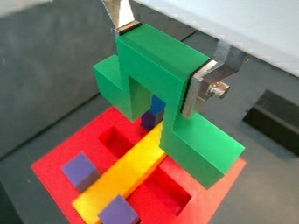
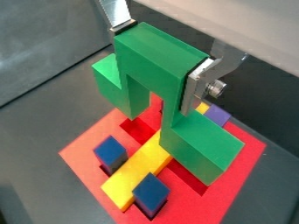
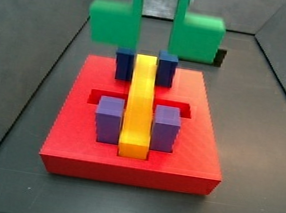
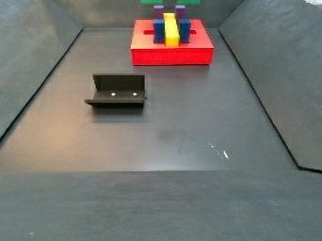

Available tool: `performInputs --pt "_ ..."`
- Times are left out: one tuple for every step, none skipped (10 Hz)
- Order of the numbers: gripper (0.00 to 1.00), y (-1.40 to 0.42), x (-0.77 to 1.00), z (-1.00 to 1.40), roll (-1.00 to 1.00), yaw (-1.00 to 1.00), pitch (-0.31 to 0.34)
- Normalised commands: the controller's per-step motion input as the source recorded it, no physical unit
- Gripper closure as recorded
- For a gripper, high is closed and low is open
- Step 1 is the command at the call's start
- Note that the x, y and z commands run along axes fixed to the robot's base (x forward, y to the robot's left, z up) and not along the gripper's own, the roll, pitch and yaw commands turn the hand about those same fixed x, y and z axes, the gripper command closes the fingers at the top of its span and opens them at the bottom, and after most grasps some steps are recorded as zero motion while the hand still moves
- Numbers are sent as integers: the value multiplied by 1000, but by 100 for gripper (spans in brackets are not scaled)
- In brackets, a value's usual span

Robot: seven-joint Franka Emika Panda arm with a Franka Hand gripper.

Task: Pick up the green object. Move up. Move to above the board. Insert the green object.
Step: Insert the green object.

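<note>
Gripping the raised middle of the green object (image 1: pixel 163 92), the gripper (image 1: pixel 163 52) is holding it between two flat silver fingers (image 1: pixel 214 80), one on each side of the arch's top, in both wrist views (image 2: pixel 158 54). One green object is showing, its two lower legs pointing down and hanging in the air above the board (image 1: pixel 52 162), not touching it. In a side view the green object (image 3: pixel 155 24) is hovering over the board's far end, above the blocks there. One red board (image 3: pixel 131 157) is lying flat on the dark floor, carrying one long yellow bar (image 3: pixel 139 103) running down its middle. Two purple blocks (image 3: pixel 109 119) are sitting on either side of the bar at the near end, and two blue blocks (image 3: pixel 125 63) are flanking it at the far end. One fixture (image 4: pixel 117 91) is standing on the floor well apart from the board (image 4: pixel 172 55), farther from that camera.
</note>
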Motion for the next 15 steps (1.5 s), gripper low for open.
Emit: performInputs --pt "100 -151 91 -594 194 194 -143" --pt "100 -220 240 -549 194 34 -80" --pt "100 -183 260 -480 104 -80 -57" --pt "100 -149 257 -383 73 -97 -46" --pt "100 -34 174 -257 11 -129 -6" --pt "100 0 0 -163 0 0 0" --pt "100 0 0 -120 -14 0 0" --pt "100 0 0 -117 -30 0 -11" --pt "100 0 -54 -120 -59 0 -26" --pt "100 9 -114 -100 -77 0 -26" --pt "100 0 -100 -71 -70 0 -24" --pt "100 0 -140 -11 -81 0 -20" --pt "100 0 -160 0 -101 0 -44" --pt "100 0 -206 0 -114 0 -50" --pt "100 0 -211 0 -120 0 -66"
